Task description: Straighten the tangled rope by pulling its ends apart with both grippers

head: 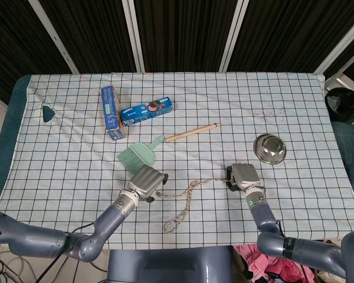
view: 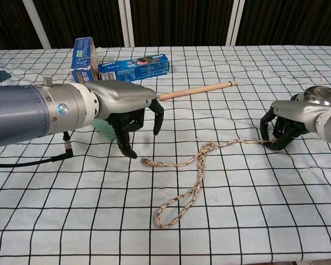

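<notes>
The tan braided rope (head: pixel 189 190) (view: pixel 198 160) lies on the checked cloth, with a loop sagging toward the front edge. Its right end runs into my right hand (head: pixel 243 175) (view: pixel 287 126), whose fingers curl around it at the cloth. The rope's left end lies free on the cloth. My left hand (head: pixel 147 180) (view: pixel 129 113) hovers just left of and above that end with its fingers spread and pointing down. One fingertip (view: pixel 131 153) is close to the rope's end and holds nothing.
A green hand brush (head: pixel 135 154) with a wooden handle (view: pixel 196 91) lies behind my left hand. Two blue boxes (head: pixel 110 112) (head: pixel 146 111) sit at the back left. A steel bowl (head: pixel 269 147) stands behind my right hand.
</notes>
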You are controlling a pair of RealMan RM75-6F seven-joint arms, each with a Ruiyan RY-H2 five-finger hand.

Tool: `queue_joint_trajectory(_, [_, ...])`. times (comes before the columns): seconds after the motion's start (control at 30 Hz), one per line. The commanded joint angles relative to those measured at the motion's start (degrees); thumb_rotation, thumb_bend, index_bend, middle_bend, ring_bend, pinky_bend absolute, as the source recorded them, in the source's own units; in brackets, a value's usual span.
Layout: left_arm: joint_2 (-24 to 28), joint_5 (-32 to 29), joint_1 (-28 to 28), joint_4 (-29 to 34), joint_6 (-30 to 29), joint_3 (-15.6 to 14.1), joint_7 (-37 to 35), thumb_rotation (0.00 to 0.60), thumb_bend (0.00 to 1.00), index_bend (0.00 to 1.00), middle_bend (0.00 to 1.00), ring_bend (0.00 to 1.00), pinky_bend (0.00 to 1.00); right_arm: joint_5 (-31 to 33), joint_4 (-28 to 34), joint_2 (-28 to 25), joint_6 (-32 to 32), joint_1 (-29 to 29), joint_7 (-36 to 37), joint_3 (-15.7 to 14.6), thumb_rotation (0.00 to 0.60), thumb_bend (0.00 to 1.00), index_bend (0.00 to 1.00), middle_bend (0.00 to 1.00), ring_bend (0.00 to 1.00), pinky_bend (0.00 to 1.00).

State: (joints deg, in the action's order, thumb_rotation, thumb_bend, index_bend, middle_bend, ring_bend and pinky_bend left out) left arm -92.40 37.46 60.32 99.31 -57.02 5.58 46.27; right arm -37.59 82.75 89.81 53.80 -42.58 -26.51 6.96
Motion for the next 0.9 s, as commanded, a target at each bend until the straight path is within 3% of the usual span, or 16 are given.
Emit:
queue_joint_trajectory(0.03, [-2.0, -2.1, 0.8, -0.4, -1.8, -0.1, 1.9, 0.600, 0.16, 0.42, 0.91, 0.79, 0.72, -0.1, 0.1, 0.0, 0.0, 0.1, 0.0, 0.0, 0.600, 0.40, 0.63, 0.89, 1.00, 1.00])
queue_joint_trajectory(0.3, [-5.9, -3.7, 1.1, -2.9, -6.0, 1.3, 2.9, 0.600, 0.17, 0.44, 0.92, 0.80, 0.73, -0.1, 0.5, 0.0, 0.1, 0.3, 0.2, 0.3, 0.600, 0.40, 0.63, 0.89, 1.00, 1.00])
queue_joint_trajectory(0.53, [-8.1, -5.3, 1.8, -6.6, -4.2, 1.6, 3.3, 0.600, 0.19, 0.44, 0.92, 0.80, 0.73, -0.1, 0.4, 0.3, 0.1, 0.4, -0.1, 0.5, 0.600, 0.40, 0.63, 0.89, 1.00, 1.00])
queue_joint_trajectory(0.7, [-8.8, -6.2, 2.1, -8.1, -2.0, 1.4, 3.2, 0.600, 0.12, 0.41, 0.92, 0.80, 0.73, -0.1, 0.3, 0.4, 0.2, 0.6, -0.1, 0.7, 0.600, 0.40, 0.63, 0.90, 1.00, 1.00])
queue_joint_trajectory(0.9, [-9.1, -6.5, 2.6, -8.4, -0.4, 0.5, 3.7, 0.600, 0.10, 0.42, 0.92, 0.80, 0.73, 0.1, 0.0, 0.5, 0.1, 0.7, -0.2, 0.9, 0.600, 0.40, 0.63, 0.90, 1.00, 1.00])
